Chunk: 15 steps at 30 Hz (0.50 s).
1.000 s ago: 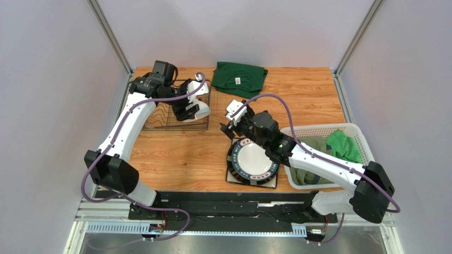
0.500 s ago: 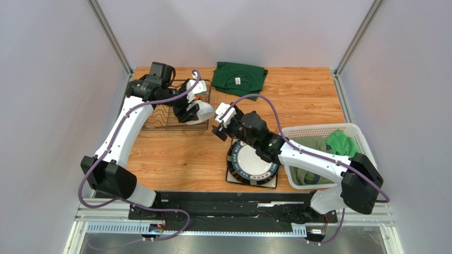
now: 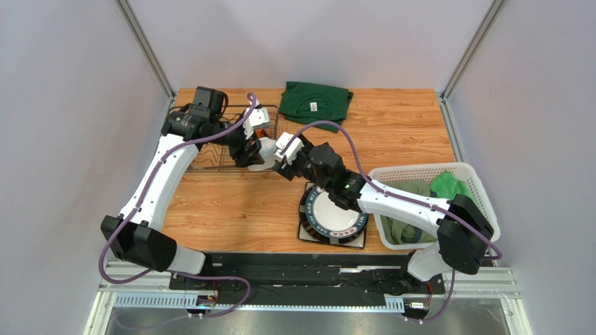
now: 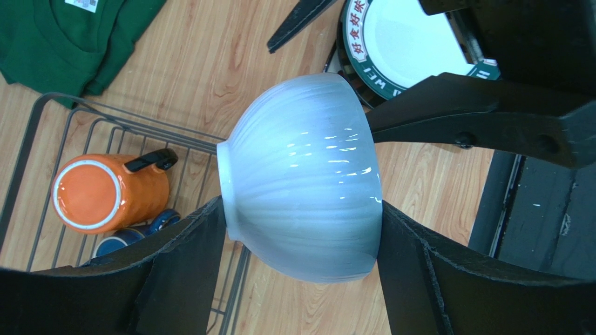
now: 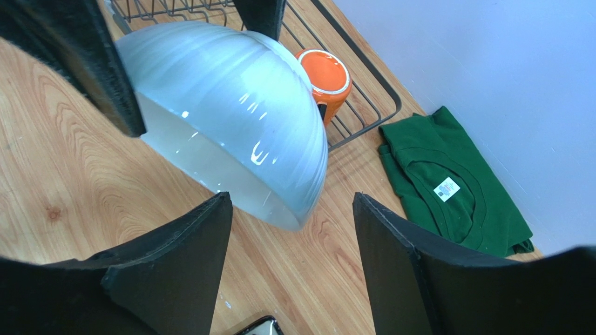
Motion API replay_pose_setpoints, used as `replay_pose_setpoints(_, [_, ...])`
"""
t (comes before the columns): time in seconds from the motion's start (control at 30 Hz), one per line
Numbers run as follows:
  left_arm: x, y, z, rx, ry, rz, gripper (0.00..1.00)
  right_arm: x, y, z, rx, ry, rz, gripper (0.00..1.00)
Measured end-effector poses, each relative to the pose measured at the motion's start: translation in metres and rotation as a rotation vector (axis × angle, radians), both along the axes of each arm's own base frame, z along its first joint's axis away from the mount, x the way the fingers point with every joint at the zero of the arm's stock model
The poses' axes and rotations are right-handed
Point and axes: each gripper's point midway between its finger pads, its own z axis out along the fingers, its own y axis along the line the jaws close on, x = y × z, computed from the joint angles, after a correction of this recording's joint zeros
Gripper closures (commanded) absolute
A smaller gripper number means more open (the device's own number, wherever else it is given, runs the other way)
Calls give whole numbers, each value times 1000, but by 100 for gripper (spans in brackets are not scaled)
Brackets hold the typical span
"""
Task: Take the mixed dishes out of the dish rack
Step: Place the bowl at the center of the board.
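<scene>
The rack [image 3: 203, 157] at the table's far left held an orange mug [image 4: 105, 192] and a blue mug [image 4: 129, 234] upside down. The left gripper [image 4: 301, 209] was clamped on the white bowl [image 4: 304, 188], tipped on its side in the air just past the rack's right edge. The right gripper [image 5: 290, 209] faced the bowl's rim with its fingers spread, not touching. The round plate [image 3: 334, 209] lay near the front edge, beside a white basket [image 3: 427, 169] of green cloths [image 3: 451, 192]. Bare wood [image 3: 231, 202] lay open in front of the rack.
</scene>
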Motion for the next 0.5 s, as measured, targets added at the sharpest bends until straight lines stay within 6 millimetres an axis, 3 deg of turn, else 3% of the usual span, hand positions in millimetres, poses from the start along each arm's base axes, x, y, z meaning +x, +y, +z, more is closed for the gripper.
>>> replay_pose_setpoints(0.33, [-10, -3, -5, -26, 35, -8, 58, 11, 5, 7, -11, -27, -28, 50])
replay_pose_setpoints(0.5, [-9, -5, -10, -38, 41, -8, 58, 11, 6, 3, -25, -25, -27, 64])
